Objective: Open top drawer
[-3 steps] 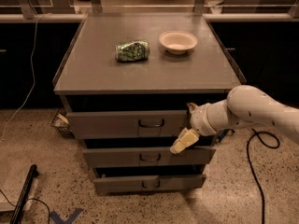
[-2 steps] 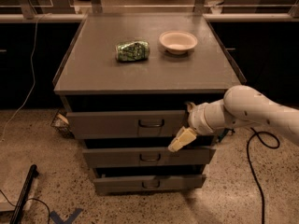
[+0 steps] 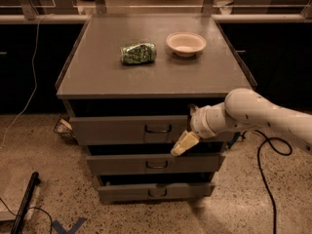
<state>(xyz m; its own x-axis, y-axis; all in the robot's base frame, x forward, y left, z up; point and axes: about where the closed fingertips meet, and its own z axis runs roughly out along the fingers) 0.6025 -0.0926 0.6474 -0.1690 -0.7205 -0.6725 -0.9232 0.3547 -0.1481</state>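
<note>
The grey cabinet (image 3: 156, 72) has three drawers. The top drawer (image 3: 112, 129) is the widest, with a small dark loop handle (image 3: 157, 128) at its centre. Its front stands a little out from the cabinet, with a dark gap above it. My gripper (image 3: 183, 144) is on the end of the white arm (image 3: 253, 113) that reaches in from the right. It points down and to the left, in front of the top drawer's lower edge, just right of and below the handle. It is not on the handle.
A crumpled green can (image 3: 138, 53) and a pale bowl (image 3: 185, 43) sit on the cabinet top. The middle drawer (image 3: 156, 164) and bottom drawer (image 3: 156, 191) lie below. A black cable (image 3: 265, 152) loops on the floor at the right, and a black rod (image 3: 24, 204) lies at the left.
The gripper has shifted slightly to the left and up, closer to the top drawer's handle. The drawers have not moved.
</note>
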